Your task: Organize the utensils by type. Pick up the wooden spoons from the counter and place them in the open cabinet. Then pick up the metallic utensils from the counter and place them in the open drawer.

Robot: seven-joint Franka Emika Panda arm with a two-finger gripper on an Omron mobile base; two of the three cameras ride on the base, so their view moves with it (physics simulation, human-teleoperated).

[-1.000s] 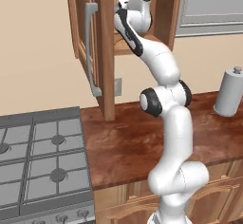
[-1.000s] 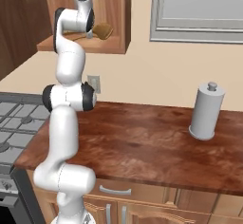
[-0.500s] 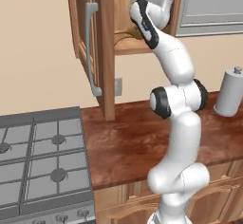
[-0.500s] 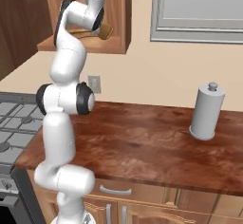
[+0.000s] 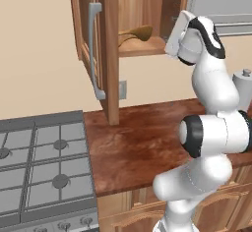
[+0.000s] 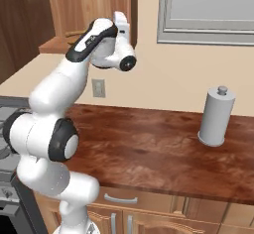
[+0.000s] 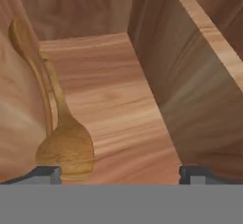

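The tan wooden spoon (image 5: 135, 33) lies on the bottom shelf of the open cabinet (image 5: 147, 46), bowl toward the right. In the hand view the spoon (image 7: 64, 142) rests against the cabinet's back wall (image 7: 199, 76), its bowl close to my left fingertip (image 7: 46, 172). My gripper (image 7: 121, 174) is open with nothing between its fingers and hangs just outside the cabinet mouth (image 5: 172, 42), (image 6: 121, 22). Below stretches the dark reddish counter (image 5: 138, 137), (image 6: 149, 144). The metallic utensils and the drawer are out of view.
The cabinet door (image 5: 96, 54) stands open to the left with its grey bar handle. A stove (image 5: 44, 162) adjoins the counter's left end. A grey paper towel roll (image 6: 216, 116) stands at the back right. A wall outlet (image 6: 97, 87) sits under the cabinet.
My hand has drawn back out of the cabinet and come lower, and the arm has swung toward the right. The spoon stays on the shelf.
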